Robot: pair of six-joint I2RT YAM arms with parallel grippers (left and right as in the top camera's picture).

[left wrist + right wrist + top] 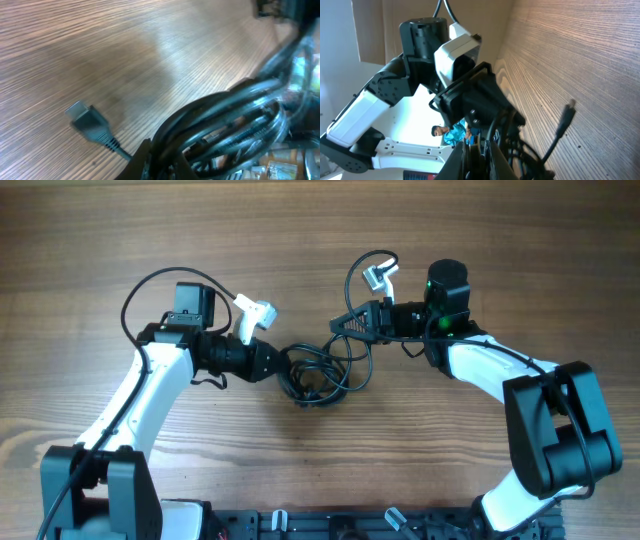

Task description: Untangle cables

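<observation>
- At table centre, cables sit tangled; none freed yet;
- left gripper, at their left, clamped on them;
- right gripper, at their upper right, pinches one.

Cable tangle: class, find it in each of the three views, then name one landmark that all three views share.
Overhead: the cable tangle lies at the middle of the picture.
Left wrist: lower right, close up and blurred.
Right wrist: at the bottom edge, near the middle.
Shared landmark: the wood-grain table, which fills the upper left in the left wrist view and the right side in the right wrist view.
</observation>
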